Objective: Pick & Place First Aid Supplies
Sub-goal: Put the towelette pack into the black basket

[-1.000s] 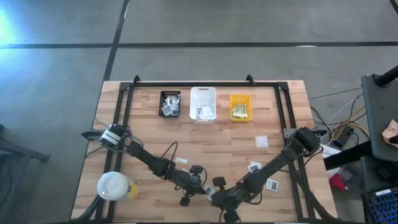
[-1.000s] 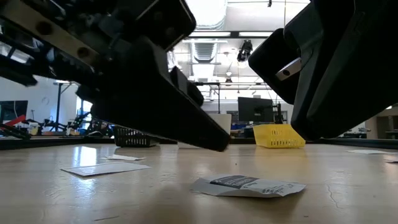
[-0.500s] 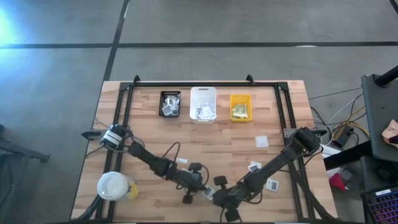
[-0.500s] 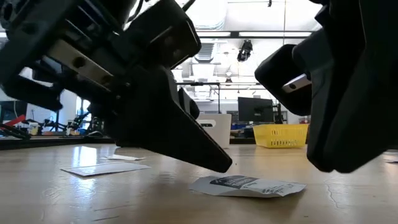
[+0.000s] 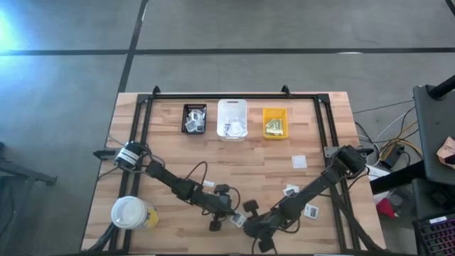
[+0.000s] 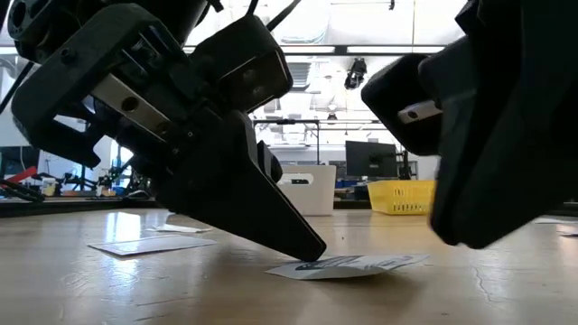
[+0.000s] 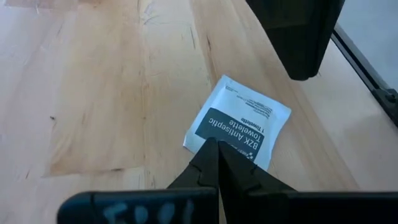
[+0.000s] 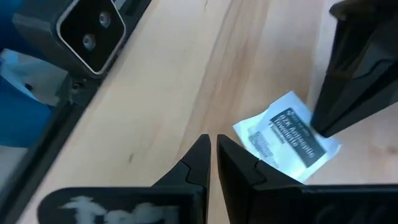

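Observation:
A white antiseptic towelette packet [image 7: 244, 118] with a dark printed patch lies on the wood near the table's near edge [image 5: 237, 220]. My left gripper [image 7: 214, 147] is shut, with its tip on the packet; the low view shows it as the wedge [image 6: 312, 255] on the packet [image 6: 366, 264]. My right gripper [image 8: 213, 146] is shut and hovers just right of the packet [image 8: 287, 138], touching nothing. More packets lie flat on the table: one white square [image 5: 299, 161], two printed ones [image 5: 291, 190] [image 5: 311, 210] and one [image 5: 207, 183] by the left arm. My left gripper presses its shut fingertips [image 7: 208, 163] down on the packet's edge by the dark patch [image 7: 227, 138]. The fingers slant down from above and from the table's left. The pressed edge stays on the wood, and the opposite end [image 6: 417, 259] tips up slightly.
Three small bins stand in a row at the far side: black [image 5: 194, 118], white [image 5: 232, 119], yellow [image 5: 275, 122]. A white-lidded cup [image 5: 131, 212] sits at the near left corner. A black frame rail [image 5: 234, 94] runs around the table.
My left gripper has come down and its tip has landed on the packet's far left edge. The packet has slid slightly toward the table's left, and the end away from the tip has tipped up. My right gripper has shifted a little toward the packet.

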Robot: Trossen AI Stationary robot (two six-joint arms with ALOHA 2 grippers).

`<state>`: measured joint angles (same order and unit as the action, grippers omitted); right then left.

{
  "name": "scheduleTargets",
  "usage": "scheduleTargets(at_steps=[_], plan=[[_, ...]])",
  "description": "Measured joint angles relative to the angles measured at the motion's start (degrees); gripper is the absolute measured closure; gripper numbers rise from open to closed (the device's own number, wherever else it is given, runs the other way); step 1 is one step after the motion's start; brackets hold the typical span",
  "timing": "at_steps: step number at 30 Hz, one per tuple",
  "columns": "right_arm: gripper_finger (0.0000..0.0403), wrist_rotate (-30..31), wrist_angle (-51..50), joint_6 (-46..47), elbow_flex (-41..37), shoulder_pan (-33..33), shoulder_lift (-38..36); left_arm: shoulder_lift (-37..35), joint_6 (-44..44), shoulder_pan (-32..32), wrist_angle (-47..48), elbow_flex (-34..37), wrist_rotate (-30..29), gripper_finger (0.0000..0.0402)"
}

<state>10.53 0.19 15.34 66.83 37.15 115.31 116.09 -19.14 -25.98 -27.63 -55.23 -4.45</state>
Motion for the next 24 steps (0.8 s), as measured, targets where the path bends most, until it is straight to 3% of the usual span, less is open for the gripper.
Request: scheduleTargets(at_steps=[8,16,24], plan=[[0.0339,2.03,-0.84,-9.17,0.41,-0.07,0.00,-0.15,-6.95,0.11,3.23,-0.12,0.02,0.0401],[0.0274,9.57,-5.88,-18.56,1.20,0.61,-0.02,-0.15,-15.90,0.11,4.21,-0.08,0.02,0.0401],[0.0263,10.69,-5.90,-24.01,0.98,0.96,-0.04,-0.04,-25.35,0.09,4.55,0.01,0.02,0.0401]])
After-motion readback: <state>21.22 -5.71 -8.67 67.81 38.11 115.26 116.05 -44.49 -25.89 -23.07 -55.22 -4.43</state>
